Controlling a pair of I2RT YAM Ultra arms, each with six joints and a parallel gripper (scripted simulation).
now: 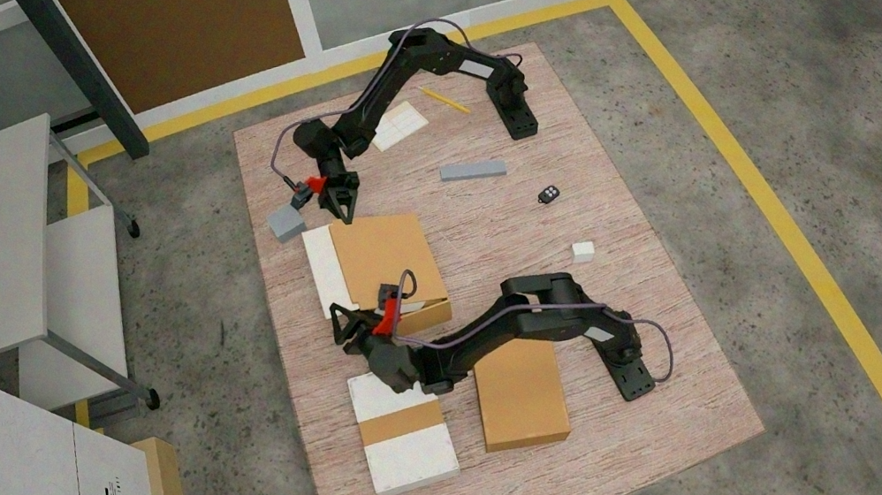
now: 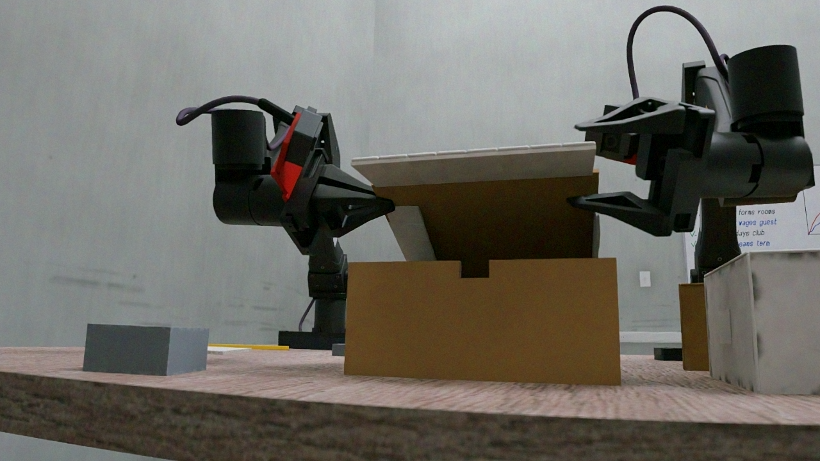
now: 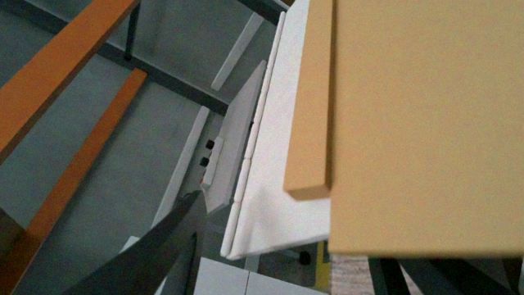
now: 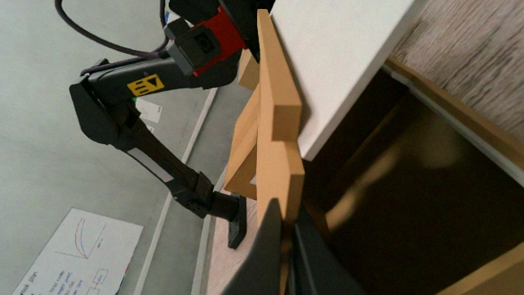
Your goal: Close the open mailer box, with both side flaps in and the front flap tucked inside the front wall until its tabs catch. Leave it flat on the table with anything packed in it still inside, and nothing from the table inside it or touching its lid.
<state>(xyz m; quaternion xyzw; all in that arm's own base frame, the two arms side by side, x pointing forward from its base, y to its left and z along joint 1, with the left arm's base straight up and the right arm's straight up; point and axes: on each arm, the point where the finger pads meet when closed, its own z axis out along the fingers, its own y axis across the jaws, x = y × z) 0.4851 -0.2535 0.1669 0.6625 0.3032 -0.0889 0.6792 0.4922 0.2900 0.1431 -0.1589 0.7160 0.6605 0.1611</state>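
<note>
The tan mailer box (image 1: pixel 427 318) (image 2: pixel 481 321) stands on the table, its lid (image 1: pixel 389 254) (image 2: pixel 504 218) (image 3: pixel 426 123) tilted partly open. The white front flap (image 1: pixel 329 272) (image 2: pixel 475 164) (image 3: pixel 282 123) sticks out forward above the notched front wall. A white side flap (image 2: pixel 414 232) hangs under the lid. My right gripper (image 1: pixel 347 219) (image 2: pixel 391 205) (image 4: pixel 284 209) is shut on the lid's side edge. My left gripper (image 1: pixel 335 323) (image 2: pixel 573 163) (image 3: pixel 284 203) is open, its fingers above and below the lid's other front corner; one is partly hidden in the left wrist view. The box's inside is dark.
A grey block (image 1: pixel 286 223) (image 2: pixel 125 349) stands near the box's front corner. A white box (image 1: pixel 412 459) and a closed brown box (image 1: pixel 520 401) stand on the left arm's side. A grey bar (image 1: pixel 472 170), key fob (image 1: pixel 548 194) and white cube (image 1: pixel 582 251) lie behind the mailer.
</note>
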